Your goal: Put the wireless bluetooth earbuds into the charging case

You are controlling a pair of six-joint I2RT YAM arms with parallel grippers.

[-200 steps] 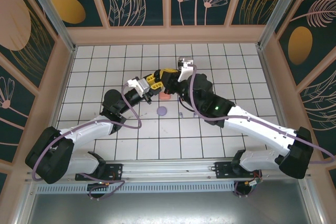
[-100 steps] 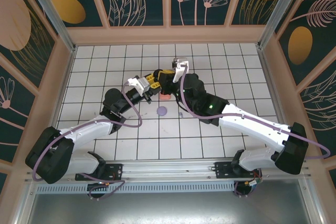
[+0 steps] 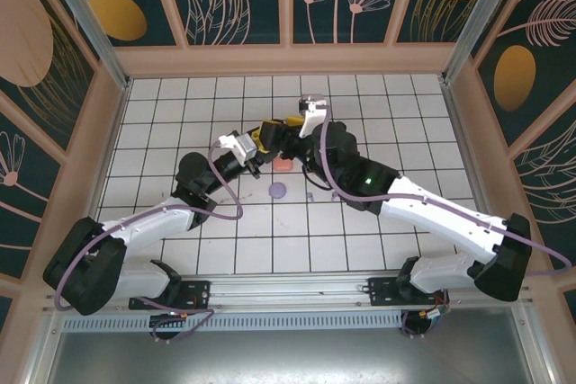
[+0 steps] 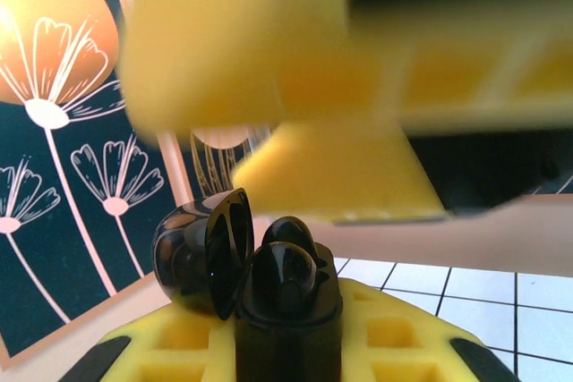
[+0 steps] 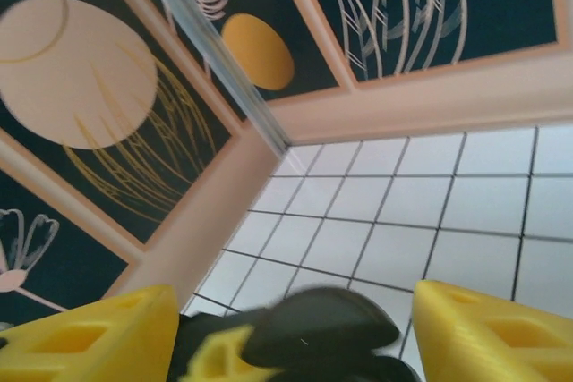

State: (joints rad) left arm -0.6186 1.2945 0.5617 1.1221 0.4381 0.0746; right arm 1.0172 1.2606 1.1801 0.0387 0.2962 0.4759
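1. Out in the middle of the white tiled table (image 3: 378, 105), both arms reach in and meet, wrists almost nose to nose.
2. From the near left comes the left gripper (image 3: 259, 145), and it's clamped tight on the black charging case (image 4: 288, 310). The left wrist view has the case standing upright between that gripper's yellow fingers.
3. The lid (image 4: 204, 252) is swung open to the left, standing on edge right beside the case body.
4. Now the black earbuds (image 4: 283, 267): two glossy rounded heads sit in the top of the case, one behind the other. Whether they are pushed fully home, I can't tell.
5. Over from the far right is the right gripper (image 5: 291, 324), poised directly above the case. Its yellow fingers are spread wide, with a dark rounded shape low between them and a gap on either side, so nothing is pinched. In the left wrist view those fingers are a yellow blur just over the earbuds.
6. Down on the tiles, just nearer than the two grippers, a salmon-pink object (image 3: 283, 165) lies partly tucked under the right arm.
7. Nearer again and lying apart from it is a lilac disc (image 3: 277, 191), flat on a tile.
8. Right of the disc there's a tiny lilac piece (image 3: 309, 195), too small to name.
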